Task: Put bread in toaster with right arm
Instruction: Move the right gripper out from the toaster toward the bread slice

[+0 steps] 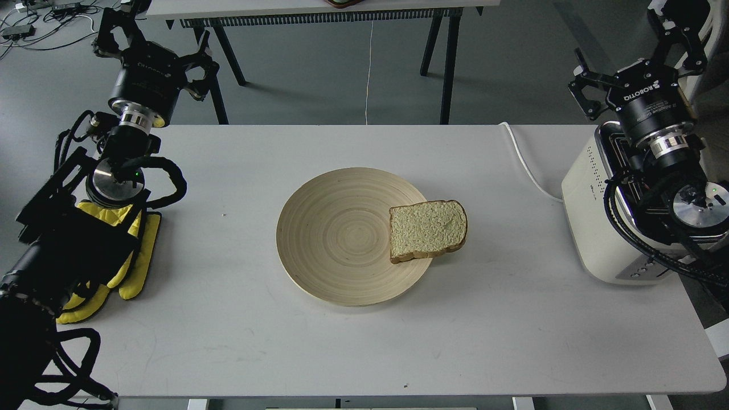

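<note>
The bread (pixel 428 230), a pale square slice with a brown crust, lies flat on the right rim of a round wooden plate (pixel 336 233) at the table's centre. The cream-white toaster (pixel 592 228) stands at the table's right edge, and its chrome top is mostly hidden behind my right arm. My right gripper (pixel 633 57) hangs above the toaster's back end, far right of the bread, with its fingers spread open and empty. My left gripper (pixel 156 42) is raised past the table's far left corner, also open and empty.
The toaster's white cord (pixel 527 165) runs from it over the table's back edge. Yellow padding (pixel 134 256) lies under my left arm at the table's left edge. A second table's black legs (pixel 447 68) stand behind.
</note>
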Motion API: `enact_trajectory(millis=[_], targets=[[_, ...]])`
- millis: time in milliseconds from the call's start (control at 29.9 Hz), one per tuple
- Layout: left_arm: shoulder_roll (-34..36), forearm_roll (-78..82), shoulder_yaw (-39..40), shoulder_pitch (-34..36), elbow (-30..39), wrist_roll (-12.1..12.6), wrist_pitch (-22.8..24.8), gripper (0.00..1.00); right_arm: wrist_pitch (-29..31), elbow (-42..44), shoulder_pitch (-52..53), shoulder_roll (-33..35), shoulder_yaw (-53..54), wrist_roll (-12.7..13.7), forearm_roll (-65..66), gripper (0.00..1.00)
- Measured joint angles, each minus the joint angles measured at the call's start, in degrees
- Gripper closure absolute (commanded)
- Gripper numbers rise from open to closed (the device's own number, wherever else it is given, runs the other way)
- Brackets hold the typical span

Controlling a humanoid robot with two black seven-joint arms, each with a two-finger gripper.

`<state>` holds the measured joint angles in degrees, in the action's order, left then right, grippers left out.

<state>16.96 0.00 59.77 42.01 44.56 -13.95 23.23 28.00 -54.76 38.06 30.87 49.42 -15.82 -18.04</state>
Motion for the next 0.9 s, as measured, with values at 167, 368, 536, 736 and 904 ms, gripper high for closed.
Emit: enact_trajectory(millis=[167, 368, 536, 736, 904], targets=[[-0.2, 0.0, -0.1, 0.0, 0.1, -0.4, 0.1, 0.00, 0.0, -0.1, 0.9, 0.3, -0.3, 0.0, 0.1, 0.00], [0.0, 0.0, -0.2, 0.0, 0.1, -0.4, 0.4, 0.00, 0.0, -0.4, 2.7, 2.4, -2.3, -0.1, 0.3, 0.00], [0.0, 0.0, -0.3, -0.1, 0.1, -0.4, 0.6, 0.00, -0.2, -2.9, 8.1, 7.4, -8.2, -0.1, 1.8, 0.01], [0.0, 0.0, -0.4, -0.1, 0.1, -0.3, 0.9, 0.00, -6.7, -7.0, 19.5, 12.1, -22.5, -0.2, 13.4, 0.01], [0.1, -0.1, -0.3, -0.1, 0.1, -0.4, 1.0, 0.00, -11.5, -8.2, 28.3, 12.5, -33.8, 0.2, 25.6, 0.01]])
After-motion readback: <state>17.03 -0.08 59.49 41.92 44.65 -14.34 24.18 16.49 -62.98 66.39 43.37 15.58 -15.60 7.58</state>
